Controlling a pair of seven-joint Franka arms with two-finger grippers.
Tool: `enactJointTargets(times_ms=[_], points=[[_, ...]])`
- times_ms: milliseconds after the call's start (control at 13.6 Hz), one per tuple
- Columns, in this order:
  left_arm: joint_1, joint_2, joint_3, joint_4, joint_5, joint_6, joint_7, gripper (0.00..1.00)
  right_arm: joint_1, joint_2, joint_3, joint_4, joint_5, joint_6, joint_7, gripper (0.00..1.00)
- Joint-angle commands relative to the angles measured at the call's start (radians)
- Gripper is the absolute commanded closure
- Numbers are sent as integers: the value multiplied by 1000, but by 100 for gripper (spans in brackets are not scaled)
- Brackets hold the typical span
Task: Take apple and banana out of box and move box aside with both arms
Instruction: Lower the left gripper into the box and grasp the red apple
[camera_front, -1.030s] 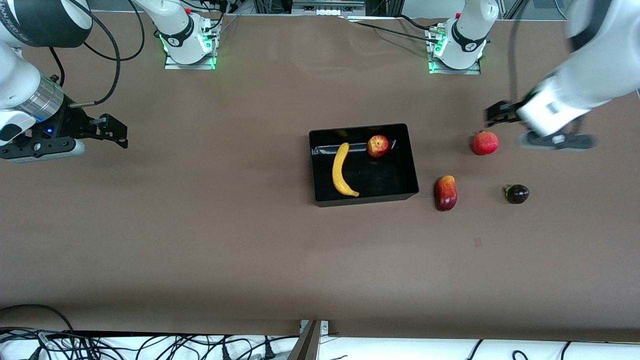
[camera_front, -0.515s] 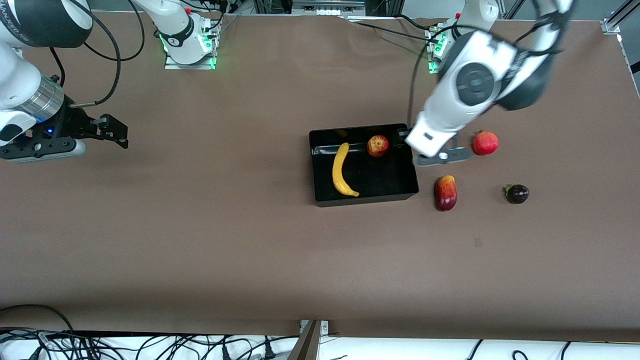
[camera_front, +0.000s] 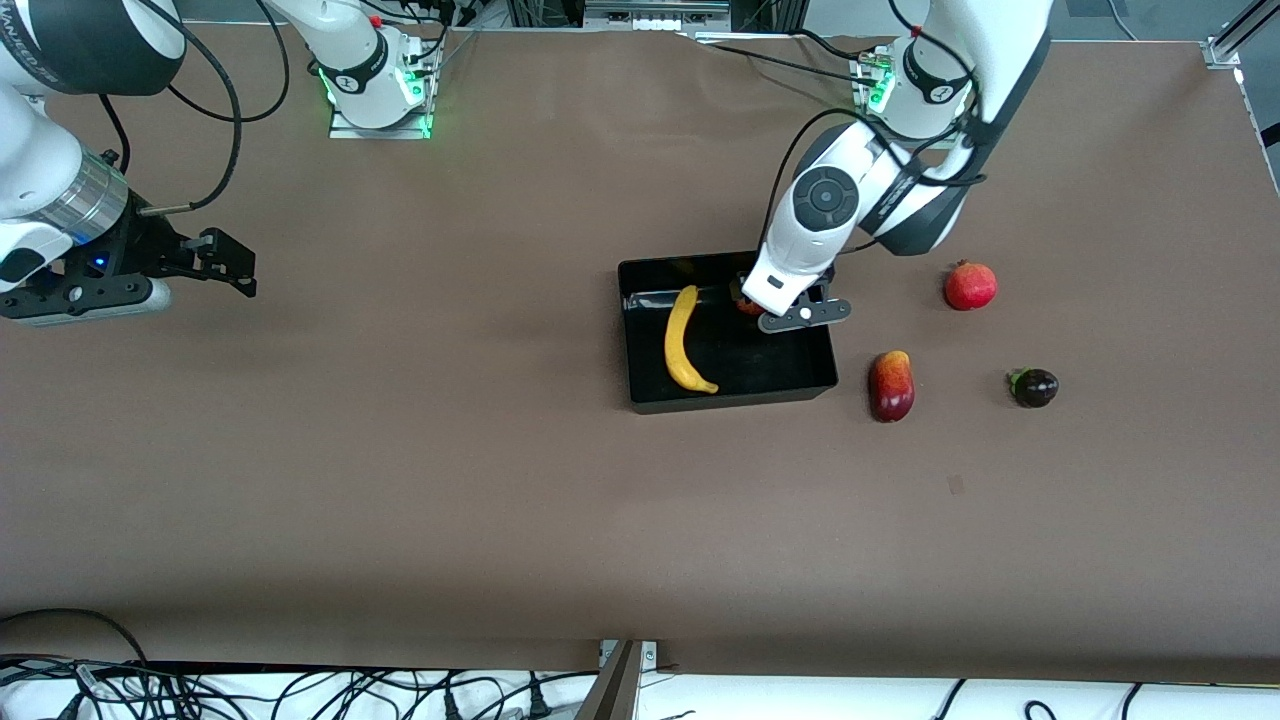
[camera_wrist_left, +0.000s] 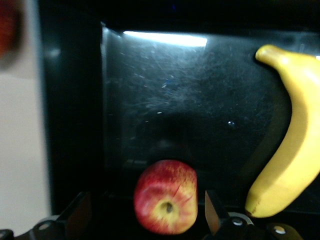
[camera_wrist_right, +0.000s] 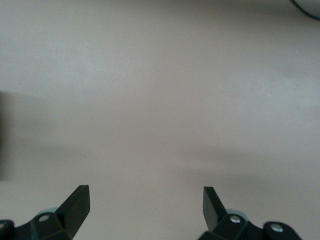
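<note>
The left gripper (camera_wrist_left: 145, 220), fingers spread, was still coming down over the apple (camera_wrist_left: 166, 204) in the box (camera_front: 725, 400) beside the banana (camera_front: 683, 340), needing to go lower before closing, while the open right gripper (camera_front: 215, 262) waited over bare table

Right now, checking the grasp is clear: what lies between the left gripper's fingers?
Nothing yet; the apple lies below the open left gripper's fingertips, untouched, inside the box; the left wrist view shows it.

We see even, soft overhead light on the worktop (camera_front: 400, 480); a white glare streak crosses the box (camera_wrist_left: 150, 90) floor, and the apple (camera_wrist_left: 166, 204) looks slightly blurred.
</note>
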Motion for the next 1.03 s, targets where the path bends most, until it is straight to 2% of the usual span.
enactJointTargets(times_ms=[0,147,221,294,368,515,589,662,810,957], points=[[1,31,-5,-61,27,142,-24,0,1,7,0,21,3,-14,-12,0],[1,43,-5,-72,28,157,-24,0,1,7,0,21,3,-14,-12,0],[-4,58,-7,-72,28,157,-24,29,1,7,0,21,3,-15,-12,0],[-12,60,-7,-70,28,157,-22,66,1,7,0,21,3,-14,-12,0],[-12,56,-7,-70,28,144,-7,87,1,7,0,21,3,-14,-12,0],[-1,30,-8,-55,27,86,12,93,1,7,0,23,3,-14,-12,0],[7,2,-7,-25,27,35,30,92,1,7,0,21,3,-14,-12,0],[16,-16,-8,26,27,-67,41,91,1,7,0,23,3,-14,-12,0],[31,-29,-7,187,25,-338,83,89,1,7,0,23,3,-14,-12,0],[77,-46,1,299,11,-526,278,87,1,7,1,23,13,-12,-12,0]])
